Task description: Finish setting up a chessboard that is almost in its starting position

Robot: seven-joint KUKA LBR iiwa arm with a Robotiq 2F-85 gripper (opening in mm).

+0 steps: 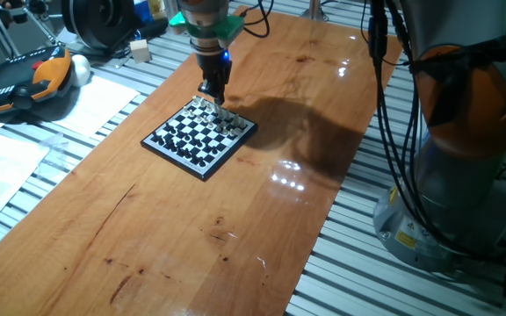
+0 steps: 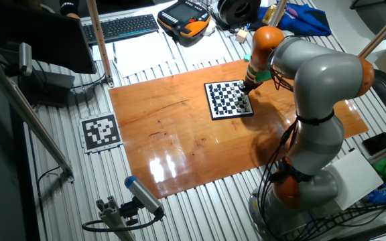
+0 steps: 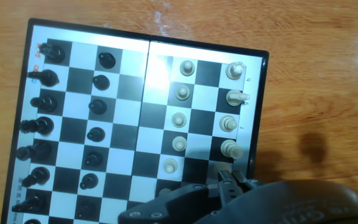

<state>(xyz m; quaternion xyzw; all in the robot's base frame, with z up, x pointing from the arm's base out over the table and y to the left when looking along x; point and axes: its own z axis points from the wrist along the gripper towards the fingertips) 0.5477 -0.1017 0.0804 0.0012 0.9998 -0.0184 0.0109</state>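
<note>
Filling the bottom of the hand view, your tool [image 3: 229, 186] is hanging low over the pale end of the board [image 3: 138, 37], and its dark body is hiding the squares beneath it. You cannot tell from any view whether the fingers are parted, closed, or gripping a piece.

The board is sitting in the upper middle of one fixed view, on the worktop [image 1: 191, 237], with the tool at its far corner. In the hand view, black pieces [image 3: 42, 102] are lining the left side and pale pieces [image 3: 229, 124] the right.

The main risk, as I judge it, is crowding. The pale back-row pieces are standing just beside one another, so a finger coming down slightly off line would be tipping a neighbour or dragging it off its square. The pieces are tiny, so a poor pinch could be letting one slip or twist. The board looks light, so a sideways push might be sliding it across the worktop. Glare on the board's upper centre is also washing out some squares.
</note>
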